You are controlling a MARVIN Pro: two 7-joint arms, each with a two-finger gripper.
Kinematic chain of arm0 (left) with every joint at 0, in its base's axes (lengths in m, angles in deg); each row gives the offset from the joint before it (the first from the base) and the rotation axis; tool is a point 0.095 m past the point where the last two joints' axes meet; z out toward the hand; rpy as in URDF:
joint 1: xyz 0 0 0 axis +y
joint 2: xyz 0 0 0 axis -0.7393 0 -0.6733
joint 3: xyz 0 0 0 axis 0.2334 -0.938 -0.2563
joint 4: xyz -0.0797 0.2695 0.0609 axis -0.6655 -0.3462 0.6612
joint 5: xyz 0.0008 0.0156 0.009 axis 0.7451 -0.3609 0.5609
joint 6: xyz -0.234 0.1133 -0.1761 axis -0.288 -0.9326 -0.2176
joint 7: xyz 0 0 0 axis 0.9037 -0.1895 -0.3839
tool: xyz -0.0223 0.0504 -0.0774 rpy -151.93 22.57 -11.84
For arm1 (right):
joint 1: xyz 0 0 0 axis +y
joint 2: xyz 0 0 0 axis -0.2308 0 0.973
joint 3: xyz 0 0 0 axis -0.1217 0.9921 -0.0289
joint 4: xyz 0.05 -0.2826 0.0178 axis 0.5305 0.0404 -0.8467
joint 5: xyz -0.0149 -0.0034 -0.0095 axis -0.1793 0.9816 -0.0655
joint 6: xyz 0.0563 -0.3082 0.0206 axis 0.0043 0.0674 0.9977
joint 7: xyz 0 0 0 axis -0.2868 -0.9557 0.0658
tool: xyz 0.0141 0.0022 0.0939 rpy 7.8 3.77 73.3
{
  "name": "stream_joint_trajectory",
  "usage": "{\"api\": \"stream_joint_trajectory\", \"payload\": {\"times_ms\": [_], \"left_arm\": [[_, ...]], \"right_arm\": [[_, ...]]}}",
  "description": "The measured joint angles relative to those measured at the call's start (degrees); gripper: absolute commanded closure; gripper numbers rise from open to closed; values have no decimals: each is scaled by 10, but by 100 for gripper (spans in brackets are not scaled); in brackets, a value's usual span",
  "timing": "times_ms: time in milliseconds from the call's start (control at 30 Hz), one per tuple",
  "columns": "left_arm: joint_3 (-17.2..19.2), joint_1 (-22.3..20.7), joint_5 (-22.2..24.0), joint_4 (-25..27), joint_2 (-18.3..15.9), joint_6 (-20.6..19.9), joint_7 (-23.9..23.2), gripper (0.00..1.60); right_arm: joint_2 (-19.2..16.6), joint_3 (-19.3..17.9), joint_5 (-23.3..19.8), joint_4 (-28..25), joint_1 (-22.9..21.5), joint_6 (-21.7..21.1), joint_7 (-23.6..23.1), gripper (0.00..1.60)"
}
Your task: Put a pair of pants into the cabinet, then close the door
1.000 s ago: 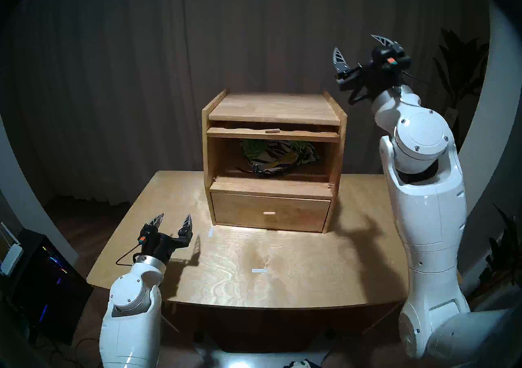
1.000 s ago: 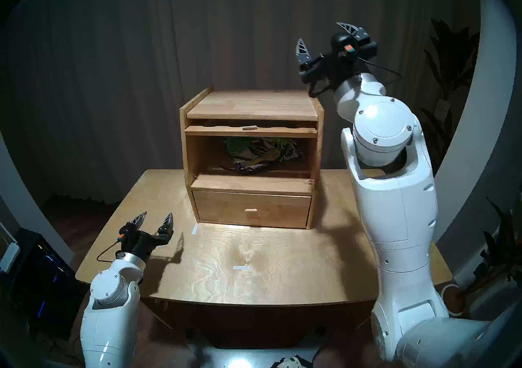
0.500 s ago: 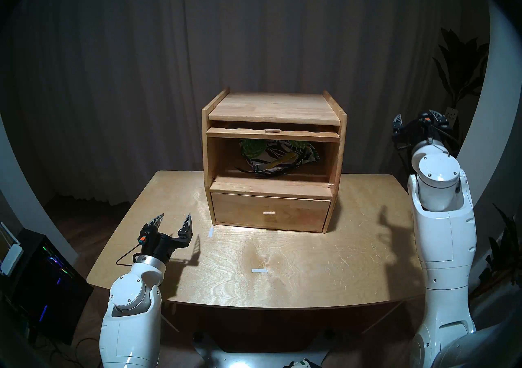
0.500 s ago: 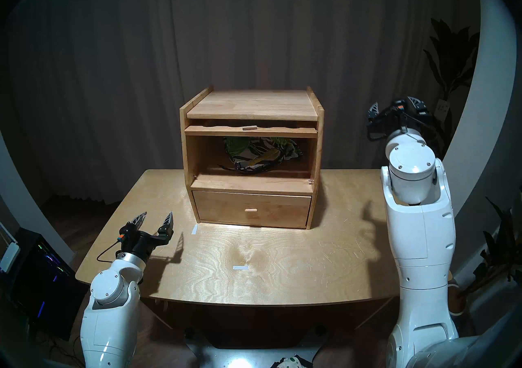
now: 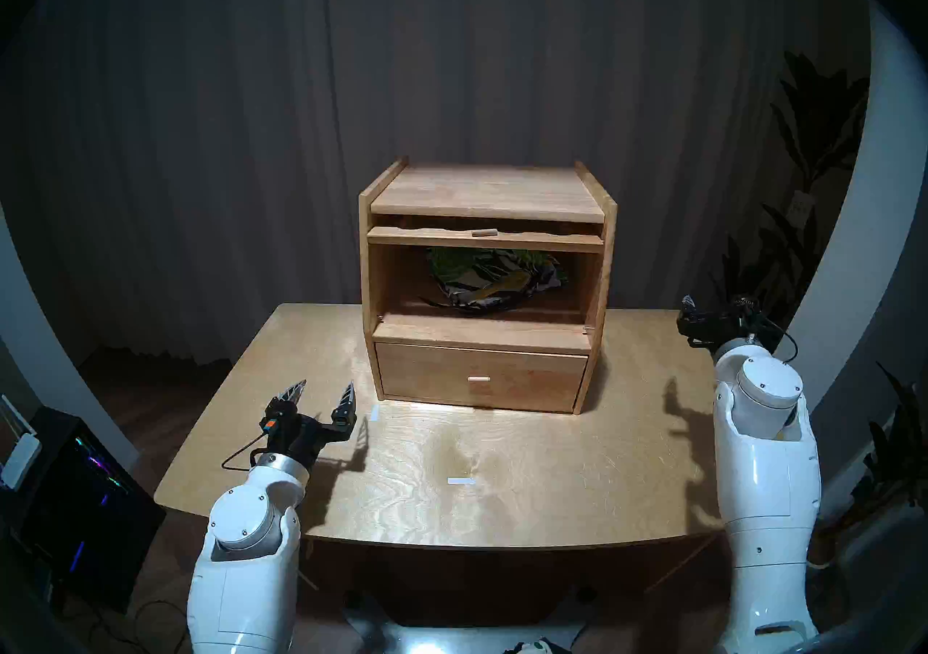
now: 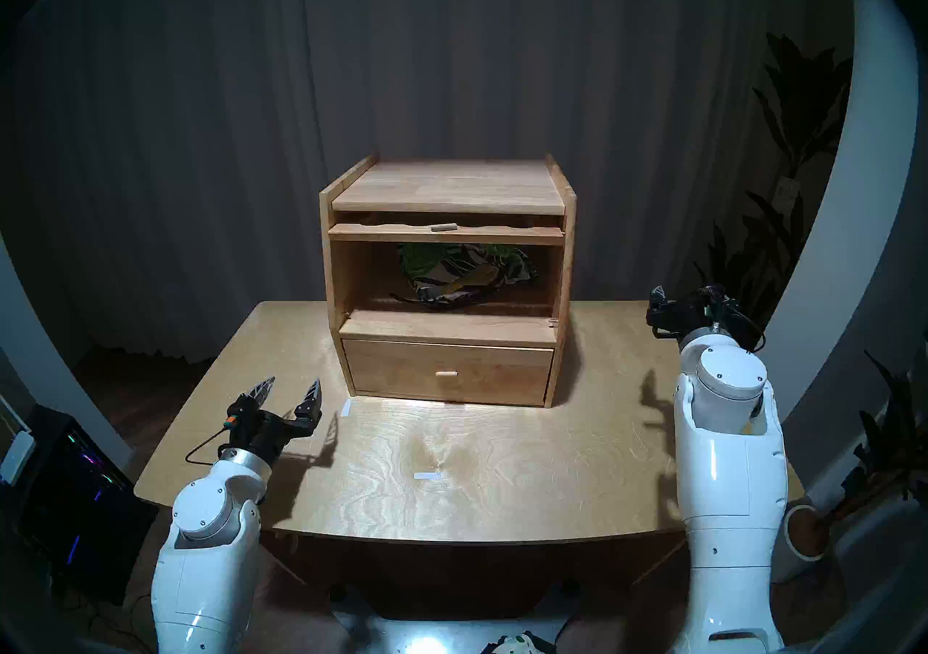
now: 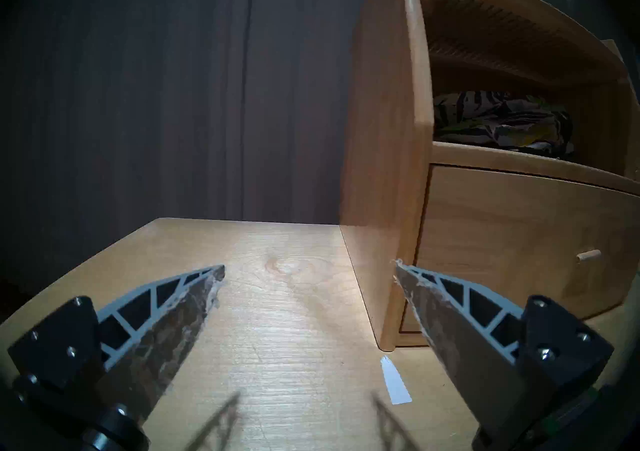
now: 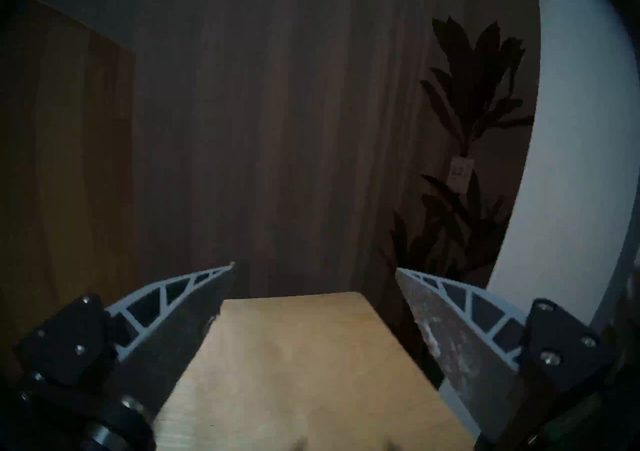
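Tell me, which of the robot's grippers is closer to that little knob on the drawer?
Left. The left gripper hovers over the table just left of the drawer knob; the right gripper is farther away, past the cabinet's right side.

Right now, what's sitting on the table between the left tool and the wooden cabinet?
Only a small white tape strip on the bare light-wood table, between the open left tool and the light-wood box cabinet; the left wrist view shows it.
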Motion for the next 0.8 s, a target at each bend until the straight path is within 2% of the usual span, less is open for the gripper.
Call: {"api": "stream_joint_trajectory", "payload": {"times_ms": [133,333,567,800], "left_arm": [[-2,1,-25,3,1,12,18,0],[-14,10,-99,32,-13,43,46,0],[-30,23,-212,74,-53,62,49,0],[-21,33,-306,117,-96,72,37,0]], "right_arm": [[6,-13,-34,8,2,29,-28,0],[11,-26,-60,23,4,69,-52,0],[15,-33,-75,34,4,87,-67,0],[18,-38,-84,41,3,97,-78,0]]}}
